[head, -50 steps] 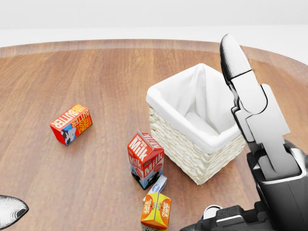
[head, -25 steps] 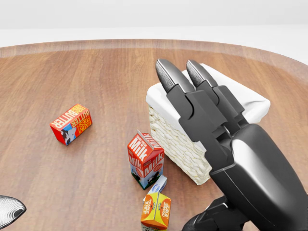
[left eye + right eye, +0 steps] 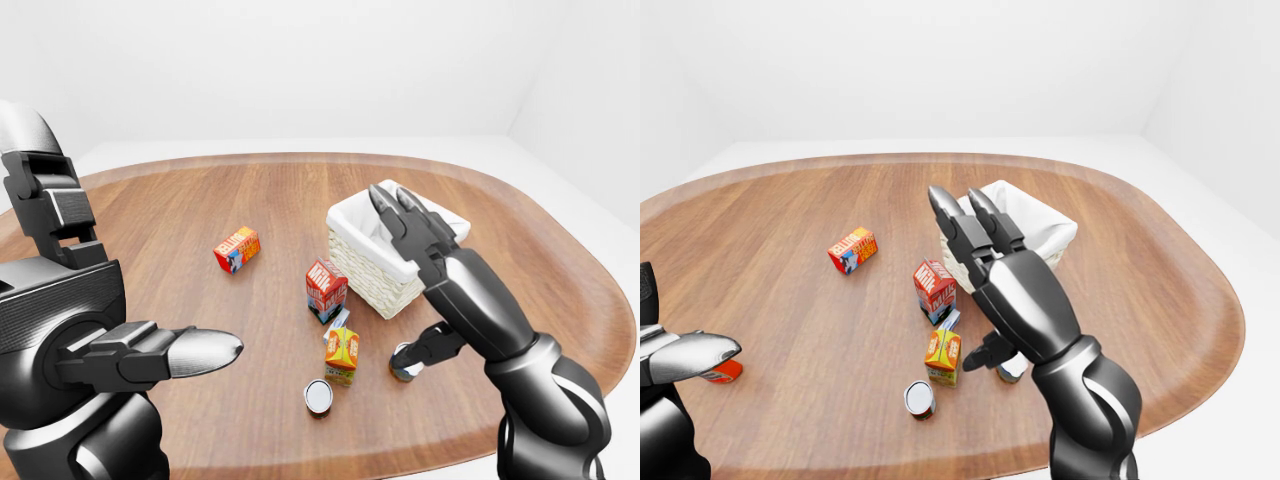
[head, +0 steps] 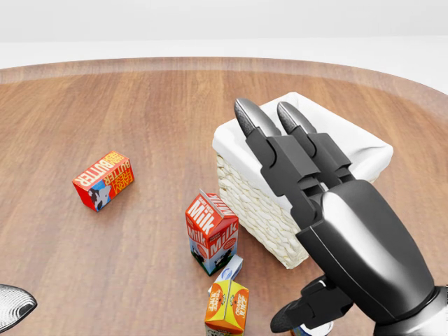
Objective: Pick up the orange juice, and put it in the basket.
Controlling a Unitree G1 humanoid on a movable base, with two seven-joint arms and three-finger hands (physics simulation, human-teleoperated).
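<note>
The orange juice carton (image 4: 226, 308) stands upright on the wooden table at the bottom of the head view, just below a red milk carton (image 4: 211, 231). The white-lined wicker basket (image 4: 231, 136) stands to the right of the milk carton. My right hand (image 4: 280, 210) is open, fingers stretched out, and hangs above the basket and to the right of the juice, hiding part of the basket. It holds nothing. My left hand (image 3: 130, 250) is open and empty at the left of the left-eye view, far from the juice.
A red butter box (image 4: 103, 180) lies at the left. A can (image 3: 318, 396) lies below the juice and another can (image 3: 405, 365) sits under my right thumb. A small red item (image 3: 720, 372) sits by my left hand. The table edge (image 3: 300, 158) curves all round.
My right hand has turned from edge-on at the right to back-up, swung left across the basket, then drawn back slightly down and right. The cartons and basket have not moved.
</note>
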